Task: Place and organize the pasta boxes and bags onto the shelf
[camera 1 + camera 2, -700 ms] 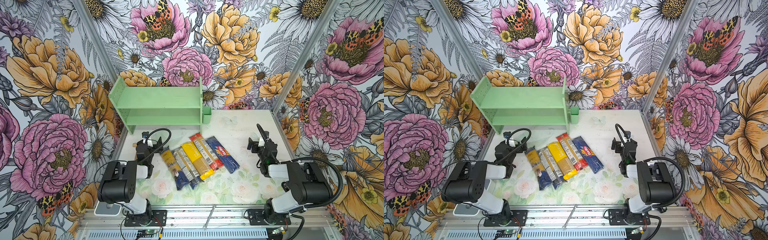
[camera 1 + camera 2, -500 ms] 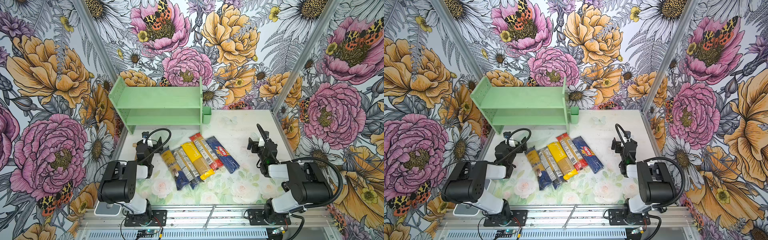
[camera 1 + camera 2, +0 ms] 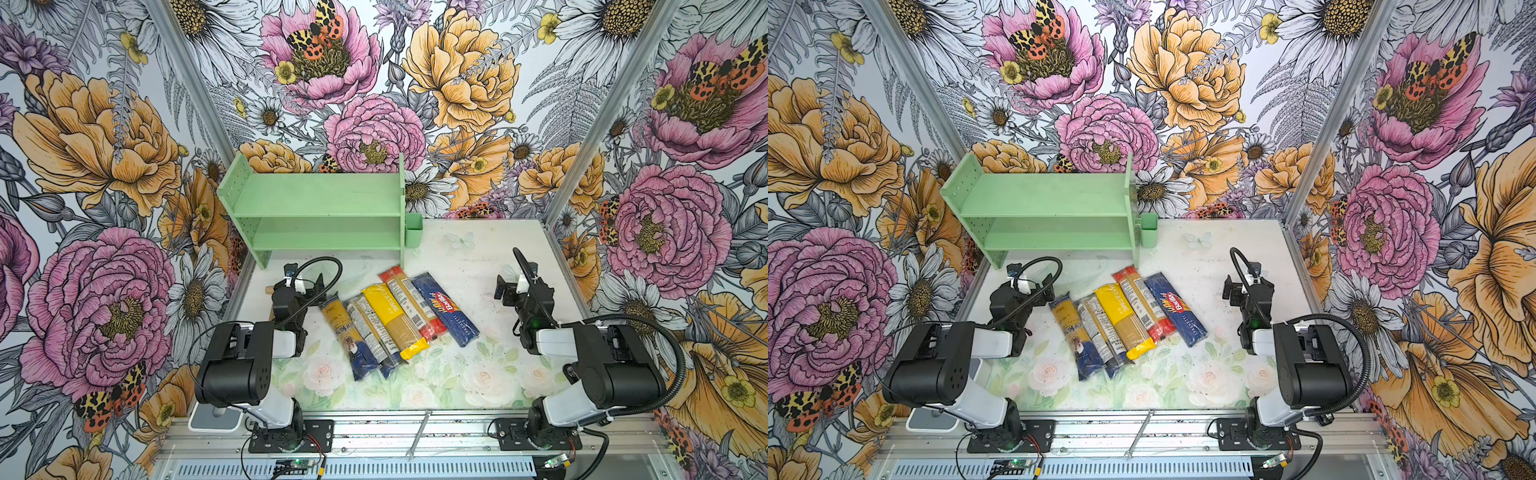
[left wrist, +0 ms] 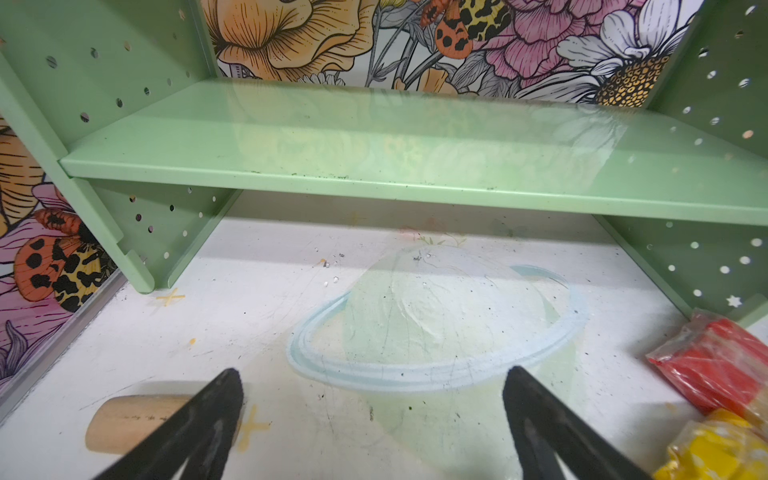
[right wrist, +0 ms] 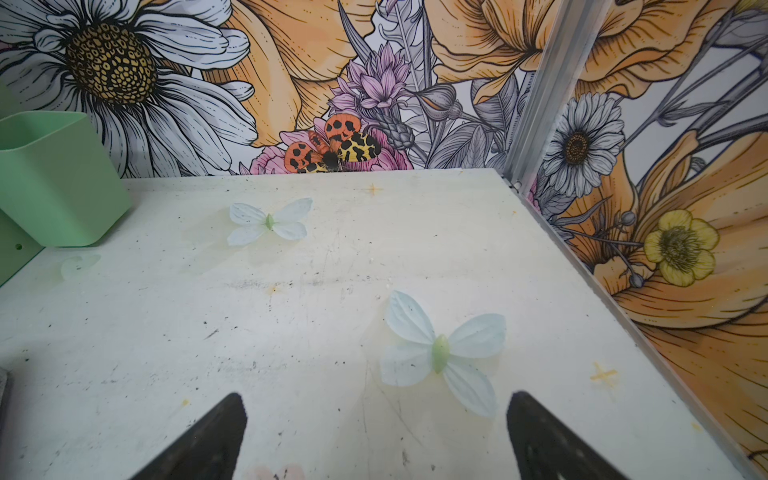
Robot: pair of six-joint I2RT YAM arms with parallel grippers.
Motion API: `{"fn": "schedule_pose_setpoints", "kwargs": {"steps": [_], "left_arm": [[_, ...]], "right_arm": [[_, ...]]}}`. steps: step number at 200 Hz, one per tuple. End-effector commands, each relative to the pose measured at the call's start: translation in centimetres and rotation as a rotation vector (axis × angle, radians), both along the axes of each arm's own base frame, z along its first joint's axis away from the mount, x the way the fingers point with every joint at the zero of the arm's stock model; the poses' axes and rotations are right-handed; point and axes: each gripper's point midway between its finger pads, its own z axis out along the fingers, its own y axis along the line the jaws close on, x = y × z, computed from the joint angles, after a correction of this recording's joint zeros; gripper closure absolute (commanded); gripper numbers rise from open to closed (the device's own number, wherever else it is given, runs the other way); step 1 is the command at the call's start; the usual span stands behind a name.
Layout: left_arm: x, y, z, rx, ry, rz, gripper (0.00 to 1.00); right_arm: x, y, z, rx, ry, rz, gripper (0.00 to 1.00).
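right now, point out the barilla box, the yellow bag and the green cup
barilla box [image 3: 445, 306]: in a top view, on its red logo
yellow bag [image 3: 392, 322]: in a top view, middle of its length
green cup [image 5: 58, 178]: right wrist view, front wall

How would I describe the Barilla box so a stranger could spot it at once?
Find the mint-green shelf at the back; five long pasta packs lie side by side before it. The dark blue box ends the row nearest the right gripper, the only opaque blue pack with a red logo, next to a red-ended clear bag.
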Motion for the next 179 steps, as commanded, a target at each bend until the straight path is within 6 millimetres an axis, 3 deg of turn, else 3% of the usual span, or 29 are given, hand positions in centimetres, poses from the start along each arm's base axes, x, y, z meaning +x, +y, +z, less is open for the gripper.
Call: {"fn": "schedule_pose_setpoints", "kwargs": {"steps": [1,44,108,154,179], "left_arm": [[0.1,0.0,0.8,-0.006,-0.025,-0.002,0.01],[0.1,-0.1,0.8,0.005,-0.026,0.007,0.01],[-0.1,-0.3,2.4,0.014,-0.029,-0.005,0.01],[-1.0,-1.1,4.5,0.030,-0.016,-0.015,0.01],[-1.2,-1.8,5.5,0.015,0.007,-0.050,0.01]], "right_arm": [[0.2,0.1,0.4,-0.012,-0.020,-0.006,0.01],[-0.1,0.6,0.6,-0.024,-0.038,0.009,0.03],[0.5,1.0,1.1,-0.031,0.006,0.033,0.03],[1.2,1.6,4.3,-0.006,0.119,0.057,0.04],[1.0,3.6,6.0,0.042,0.160,0.142,0.05]]}}
